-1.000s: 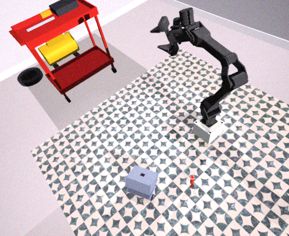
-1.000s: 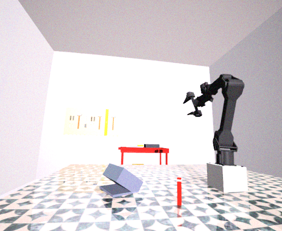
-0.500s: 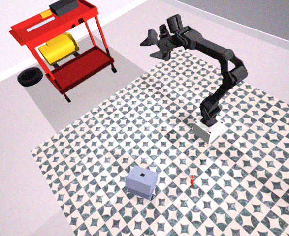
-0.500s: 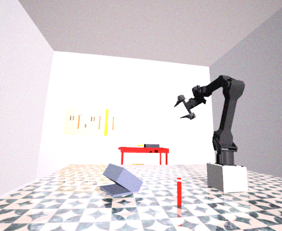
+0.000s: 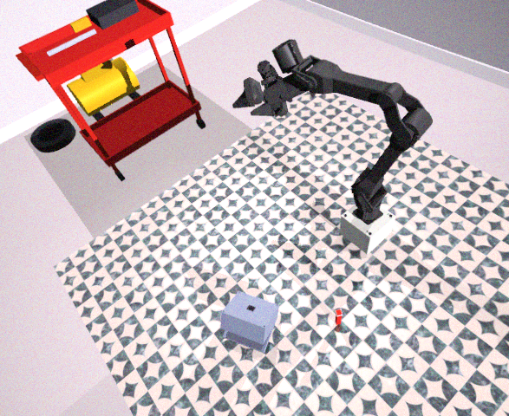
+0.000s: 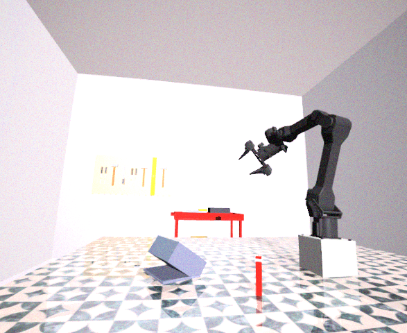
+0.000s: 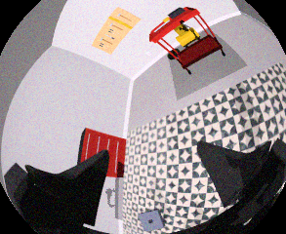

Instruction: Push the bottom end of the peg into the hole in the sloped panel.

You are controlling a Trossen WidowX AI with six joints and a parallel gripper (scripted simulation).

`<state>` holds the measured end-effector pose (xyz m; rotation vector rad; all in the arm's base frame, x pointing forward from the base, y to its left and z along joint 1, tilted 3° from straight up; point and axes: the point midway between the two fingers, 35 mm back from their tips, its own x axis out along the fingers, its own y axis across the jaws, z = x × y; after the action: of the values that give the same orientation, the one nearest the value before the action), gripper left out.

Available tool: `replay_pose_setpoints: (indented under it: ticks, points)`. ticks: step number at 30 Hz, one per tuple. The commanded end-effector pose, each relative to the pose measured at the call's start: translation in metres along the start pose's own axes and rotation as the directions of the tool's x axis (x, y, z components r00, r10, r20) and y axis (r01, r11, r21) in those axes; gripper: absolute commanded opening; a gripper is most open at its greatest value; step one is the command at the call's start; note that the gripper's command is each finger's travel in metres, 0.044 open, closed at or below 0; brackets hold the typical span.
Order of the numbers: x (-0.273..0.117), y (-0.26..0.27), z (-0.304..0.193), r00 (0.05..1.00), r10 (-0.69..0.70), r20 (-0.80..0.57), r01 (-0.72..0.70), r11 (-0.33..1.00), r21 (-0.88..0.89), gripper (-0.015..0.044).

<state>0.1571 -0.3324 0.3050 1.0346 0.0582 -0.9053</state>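
Right of the sloped panel [image 5: 248,323] [image 6: 179,254] [image 7: 152,217], the upright peg [image 5: 338,317] [image 6: 258,277] looks light, stiff; grip mid-height. Fingers [image 5: 257,103] [image 6: 247,166] open, empty.

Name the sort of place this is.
Probably a workshop or garage: a red wheeled cart with a yellow tank, a black tire, and tools hung on a wall panel.

A floor patterned with dark green and cream geometric tiles [image 5: 263,263] [image 6: 224,308] [image 7: 157,171] carries, in the top view, a pale blue block-shaped fixture with a sloped, holed face [image 5: 249,323] [image 6: 182,256] [image 7: 150,220] toward seven o'clock, a slim upright red peg with a white band [image 5: 338,317] [image 6: 258,277] toward five, and a white box-shaped arm base [image 5: 357,235] [image 6: 339,258] toward four.
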Motion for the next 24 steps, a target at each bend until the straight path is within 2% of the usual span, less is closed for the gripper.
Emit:
replay_pose_setpoints:
  ticks: [1, 24]
  points:
    - [0.014, 0.004, -0.016, 0.998, -0.005, -0.058, 0.0, 0.996, -0.092, 0.044]
    - [0.053, 0.037, -0.098, 0.955, -0.006, -0.295, -0.121, 0.904, -0.409, 0.044]
